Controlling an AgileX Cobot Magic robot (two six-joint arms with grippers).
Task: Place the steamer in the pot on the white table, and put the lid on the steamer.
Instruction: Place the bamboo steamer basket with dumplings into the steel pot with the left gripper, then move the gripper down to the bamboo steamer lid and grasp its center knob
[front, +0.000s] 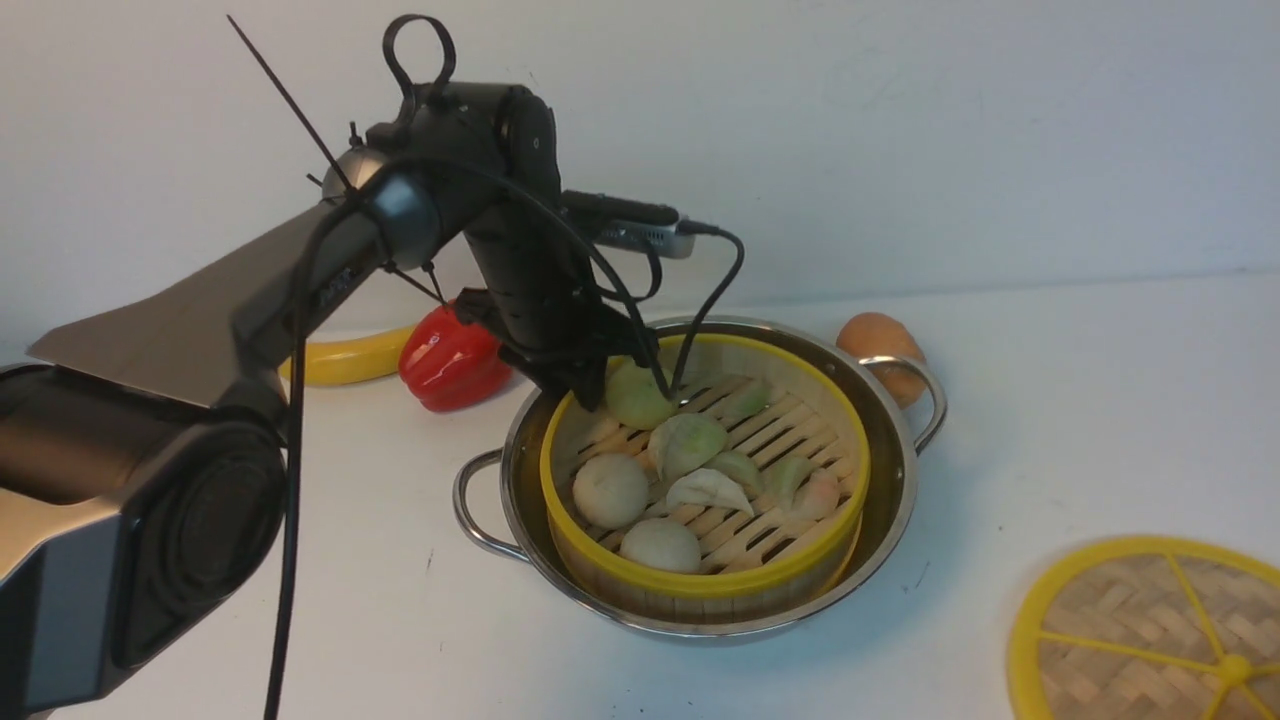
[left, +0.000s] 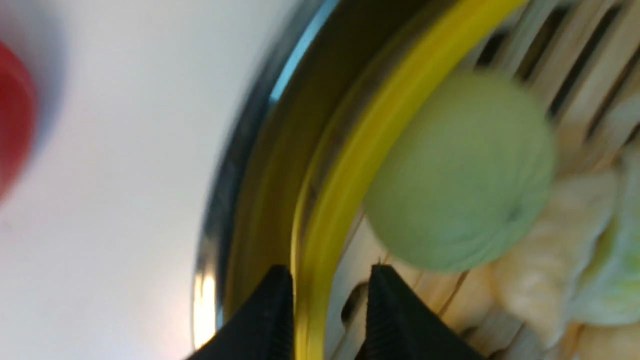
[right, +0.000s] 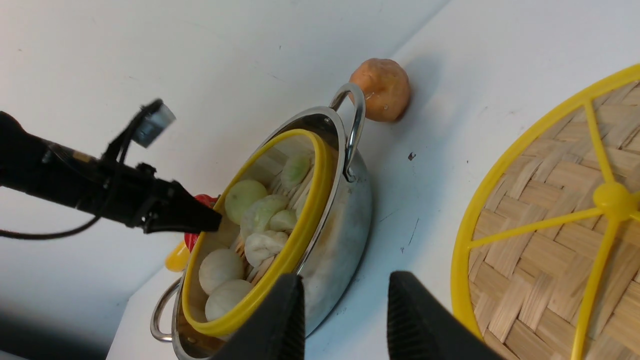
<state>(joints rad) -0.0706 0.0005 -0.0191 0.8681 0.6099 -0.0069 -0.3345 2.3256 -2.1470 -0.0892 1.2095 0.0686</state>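
Observation:
The steamer (front: 700, 588), a yellow-rimmed bamboo basket with buns and dumplings on its slats, sits inside the shiny steel pot (front: 893, 470) on the white table (front: 1100, 400). My left gripper (front: 600, 385) is at the steamer's far-left rim. In the left wrist view its fingers straddle the yellow rim (left: 350, 150) with the jaws apart, a gap showing on the inner side, so the left gripper (left: 330, 272) is open. The lid (front: 1130, 640) lies flat at the front right, apart from the pot. My right gripper (right: 345, 280) hovers open and empty beside the lid (right: 550, 225).
A red pepper (front: 450, 360) and a yellow banana-shaped piece (front: 350, 362) lie behind the pot on the left. An orange-brown round item (front: 875, 335) sits by the pot's far right handle (front: 925, 395). A white wall closes the back.

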